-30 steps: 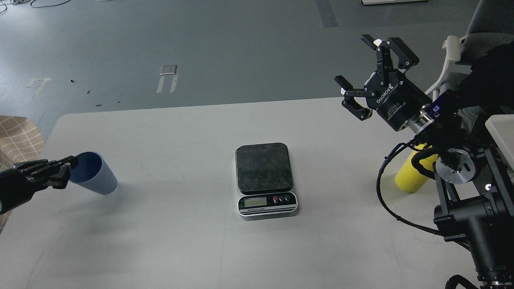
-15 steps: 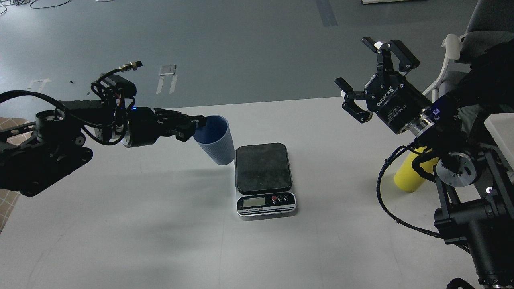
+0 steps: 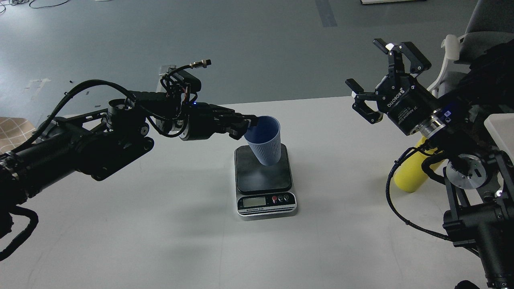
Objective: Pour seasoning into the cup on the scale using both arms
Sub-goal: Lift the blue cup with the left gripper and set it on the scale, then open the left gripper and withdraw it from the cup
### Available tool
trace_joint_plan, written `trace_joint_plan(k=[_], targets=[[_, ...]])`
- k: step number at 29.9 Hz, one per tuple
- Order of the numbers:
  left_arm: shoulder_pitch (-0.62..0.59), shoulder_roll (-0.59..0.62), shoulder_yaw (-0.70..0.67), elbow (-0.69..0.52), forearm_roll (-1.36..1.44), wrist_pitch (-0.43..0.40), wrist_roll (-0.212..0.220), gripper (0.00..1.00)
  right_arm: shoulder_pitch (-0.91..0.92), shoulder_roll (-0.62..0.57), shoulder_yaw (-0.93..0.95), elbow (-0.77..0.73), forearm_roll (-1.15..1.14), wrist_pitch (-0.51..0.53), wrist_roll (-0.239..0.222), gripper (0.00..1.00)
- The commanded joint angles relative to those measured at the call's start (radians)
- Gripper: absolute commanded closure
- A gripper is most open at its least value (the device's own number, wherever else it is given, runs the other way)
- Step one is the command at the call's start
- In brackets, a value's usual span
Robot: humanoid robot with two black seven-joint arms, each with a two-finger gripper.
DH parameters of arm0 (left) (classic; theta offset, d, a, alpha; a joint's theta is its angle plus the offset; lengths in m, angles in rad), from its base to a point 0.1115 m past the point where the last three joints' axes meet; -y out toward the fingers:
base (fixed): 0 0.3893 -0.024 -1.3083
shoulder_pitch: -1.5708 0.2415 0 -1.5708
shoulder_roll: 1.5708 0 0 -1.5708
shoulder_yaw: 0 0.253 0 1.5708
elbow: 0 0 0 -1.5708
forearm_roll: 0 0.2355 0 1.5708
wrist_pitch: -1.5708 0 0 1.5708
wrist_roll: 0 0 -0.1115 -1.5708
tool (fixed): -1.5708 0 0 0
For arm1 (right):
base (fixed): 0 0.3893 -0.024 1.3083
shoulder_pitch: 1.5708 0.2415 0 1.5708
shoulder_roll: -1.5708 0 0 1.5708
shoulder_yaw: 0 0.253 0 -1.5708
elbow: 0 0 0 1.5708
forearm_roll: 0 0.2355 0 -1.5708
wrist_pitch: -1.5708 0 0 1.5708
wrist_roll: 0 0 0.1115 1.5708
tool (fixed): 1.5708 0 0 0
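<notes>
table (image 3: 120,224): big pale grey top filling most of the view, everything below sits on it or hangs over it
left arm (image 3: 80,148): comes in from 9 o'clock and stretches toward the middle, cables looped over the top
right arm (image 3: 470,180): comes in from 3 to 4 o'clock, wrist angled up toward 11 o'clock
scale (image 3: 263,166): dead centre of the table, dark platform at the back, display and three little buttons on the silver strip facing 6 o'clock
right gripper (image 3: 379,80): up in the air at about 2 o'clock from the scale, fingers spread wide with nothing between them, well apart from everything else
bottle (image 3: 409,174): yellow, standing on the table at 3 o'clock from the scale, mostly hidden behind the right arm so only the lower body shows
cup (image 3: 265,142): light blue, ribbed, tilted with the mouth leaning toward 10 o'clock, over the back half of the platform; can't tell if the base is actually touching it
left gripper (image 3: 249,122): fingertips clamped on the cup's rim at its 9 o'clock side
</notes>
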Motion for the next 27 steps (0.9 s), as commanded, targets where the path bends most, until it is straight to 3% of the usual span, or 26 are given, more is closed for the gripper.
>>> trace_joint_plan(k=[1, 12, 15, 17, 22, 27], targets=[[-0.002, 0.001, 0.025, 0.015, 0.0, 0.0, 0.0, 1.0, 0.001, 0.0, 0.0, -0.003, 0.0, 0.0, 0.001, 0.0], [-0.003, 0.004, 0.029, 0.017, 0.005, 0.0, 0.0, 1.0, 0.006, -0.002, 0.0, -0.011, -0.001, 0.0, 0.0, 0.0], [-0.003, 0.002, 0.028, 0.015, 0.005, 0.0, 0.0, 0.96, 0.007, -0.002, 0.0, -0.009, -0.001, 0.0, 0.0, 0.0], [-0.003, 0.002, 0.028, 0.017, 0.005, 0.0, 0.0, 0.86, 0.009, -0.002, 0.0, -0.006, -0.001, 0.0, 0.0, 0.0], [-0.003, 0.006, 0.026, -0.002, 0.003, -0.003, 0.0, 0.74, 0.007, -0.009, 0.0, -0.008, -0.001, 0.0, 0.0, 0.0], [0.0, 0.007, 0.026, -0.003, 0.003, -0.005, 0.0, 0.71, 0.006, -0.009, 0.0, -0.003, -0.001, 0.0, 0.0, 0.0]])
